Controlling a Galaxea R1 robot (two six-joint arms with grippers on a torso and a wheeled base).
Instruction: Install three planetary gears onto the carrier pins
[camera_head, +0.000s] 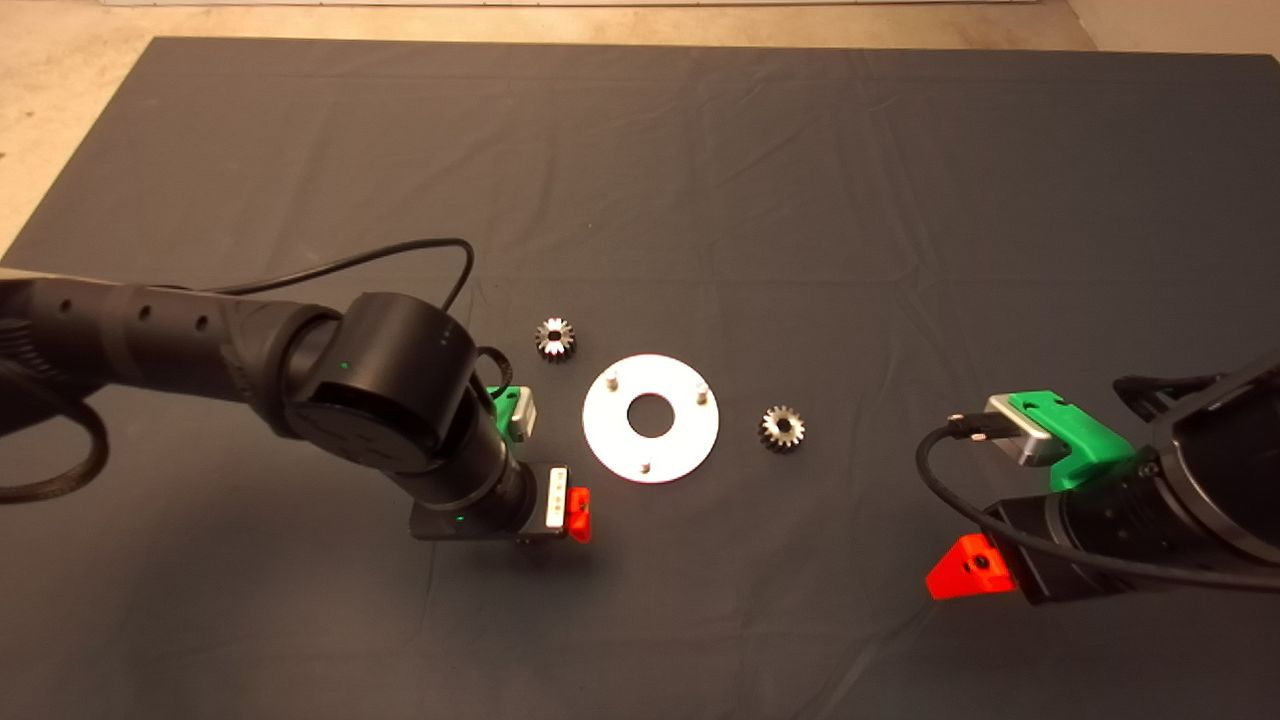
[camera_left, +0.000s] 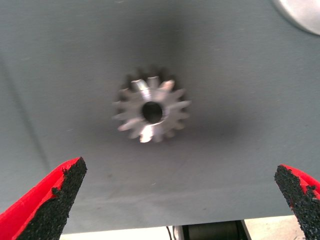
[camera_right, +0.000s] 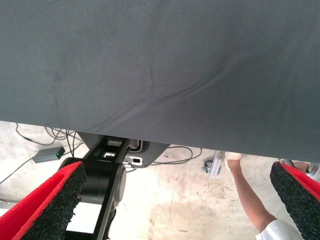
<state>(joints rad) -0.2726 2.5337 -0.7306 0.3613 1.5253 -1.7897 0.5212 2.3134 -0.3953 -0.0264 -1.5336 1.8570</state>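
The left gripper (camera_left: 180, 200) hovers wide open above one planetary gear (camera_left: 151, 110) lying on the mat (camera_head: 800, 180). Two more gears (camera_head: 555, 338) (camera_head: 782, 428) flank the disc (camera_head: 680, 440), whose carrier pins (camera_head: 614, 377) stand bare. The right gripper (camera_right: 180, 200), agape and empty, waits at the mat's lower right.

I see the dark mat (camera_head: 700, 180) — creased — cables (camera_right: 40, 135) and a person's leg (camera_right: 247, 192) on the floor beyond.
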